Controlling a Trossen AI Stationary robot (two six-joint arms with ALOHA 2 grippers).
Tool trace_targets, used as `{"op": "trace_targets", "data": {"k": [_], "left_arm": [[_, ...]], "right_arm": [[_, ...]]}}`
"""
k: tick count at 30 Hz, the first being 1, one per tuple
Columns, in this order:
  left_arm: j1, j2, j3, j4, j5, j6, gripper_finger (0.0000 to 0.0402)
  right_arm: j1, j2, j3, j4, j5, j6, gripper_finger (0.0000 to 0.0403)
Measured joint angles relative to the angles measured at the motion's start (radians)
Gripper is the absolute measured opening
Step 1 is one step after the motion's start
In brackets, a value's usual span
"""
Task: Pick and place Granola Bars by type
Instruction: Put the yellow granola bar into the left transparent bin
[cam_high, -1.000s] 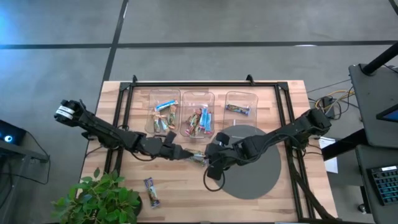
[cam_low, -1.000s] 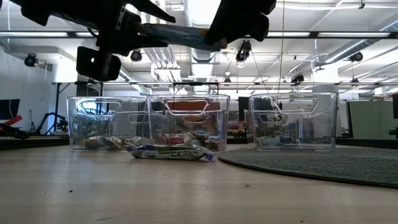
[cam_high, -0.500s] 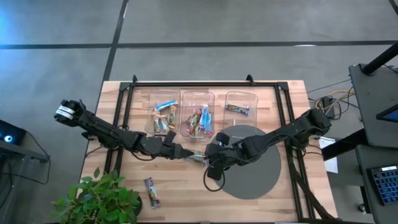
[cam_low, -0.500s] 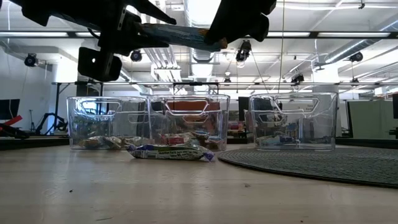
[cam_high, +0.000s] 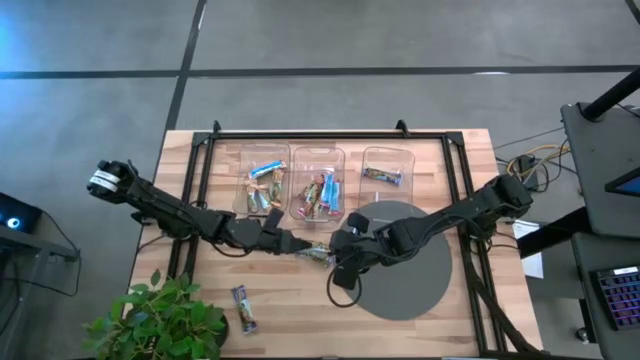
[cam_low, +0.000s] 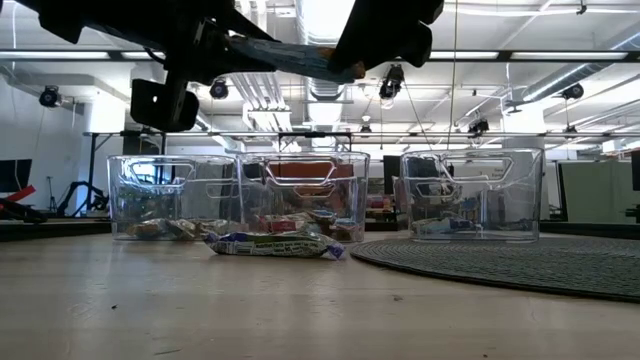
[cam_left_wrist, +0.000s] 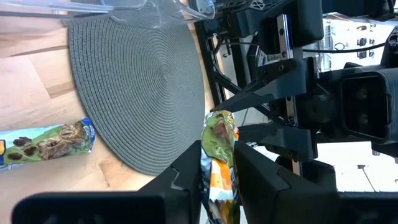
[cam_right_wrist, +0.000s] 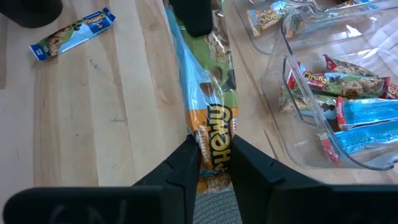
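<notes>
A blue-wrapped granola bar (cam_high: 243, 308) lies alone on the near left of the wooden table (cam_high: 180, 180). Mid-table, above the wood, the left gripper (cam_high: 298, 245) pinches one end of a green-and-orange chewy granola bar (cam_high: 316, 254) while the right gripper (cam_high: 336, 258) clamps its other end. Beyond them, three clear bins (cam_high: 316, 183) line the far side, two holding several bars and the right one just one.

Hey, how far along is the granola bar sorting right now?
Done: sorted bars already lie in the clear bins. In hand: the left hand and right hand both grip one green-orange bar above the table. Left: that bar needs a bin, and a loose bar lies near the plant.
</notes>
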Motion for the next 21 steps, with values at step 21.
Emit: {"op": "trace_targets", "data": {"k": [21], "left_arm": [[0.028, -0.216, 0.073, -0.410, -0.274, 0.275, 0.0066]], "right_arm": [[0.030, -0.053, 0.002, -0.240, 0.237, 0.166, 0.0211]]}}
